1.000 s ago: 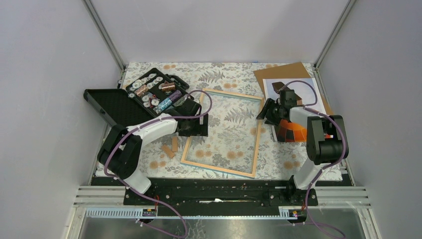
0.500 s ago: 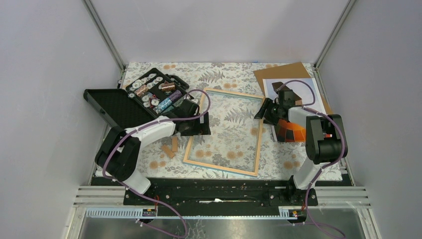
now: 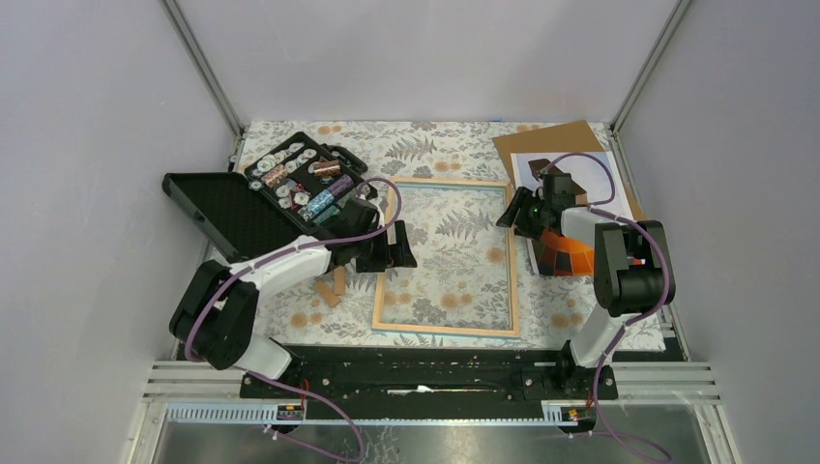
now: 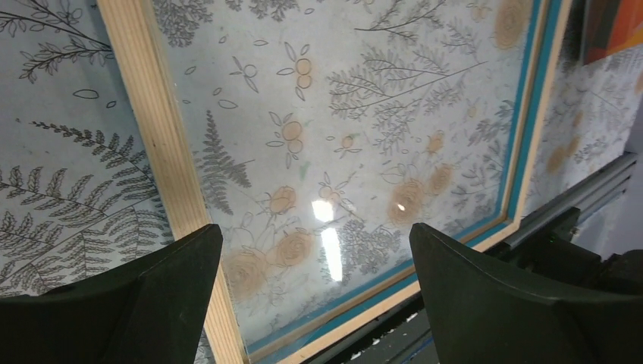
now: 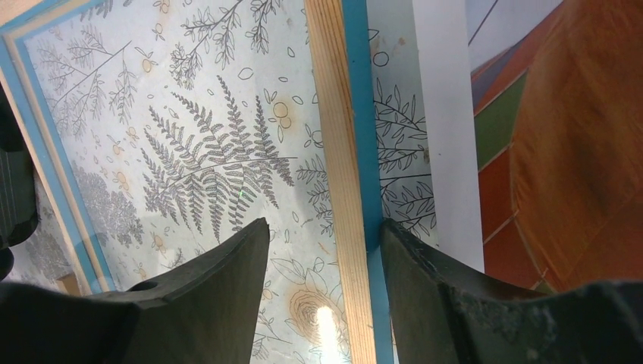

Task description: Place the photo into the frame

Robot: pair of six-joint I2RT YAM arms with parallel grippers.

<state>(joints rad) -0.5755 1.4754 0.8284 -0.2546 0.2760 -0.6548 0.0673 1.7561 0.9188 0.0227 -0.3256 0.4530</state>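
Observation:
The frame (image 3: 513, 280) lies flat in the middle of the table, light wood rim up, its sides square with the table edge. My left gripper (image 3: 396, 253) hovers wide open at its left side. In the left wrist view the left gripper (image 4: 315, 258) has one finger (image 4: 114, 303) over the wood rim (image 4: 148, 129) and the other over the pane's near corner. My right gripper (image 3: 514, 208) straddles the right rim (image 5: 334, 114), open. Its outer finger (image 5: 425, 288) touches the blue edge, and the inner finger stands clear above the pane. The photo (image 3: 592, 174) lies face up to the right, partly under the right arm, its orange balloon (image 5: 546, 152) showing.
A plain brown board (image 3: 556, 138) lies under the photo at the back right. An open black case (image 3: 295, 179) of small parts sits at the back left, its lid (image 3: 218, 205) folded out. Small wooden pieces (image 3: 334, 283) lie left of the frame. Grey walls enclose the table.
The frame has swung from tilted to square with the table, its near end sliding right. My left gripper followed it rightward and nearer. The right gripper has barely shifted.

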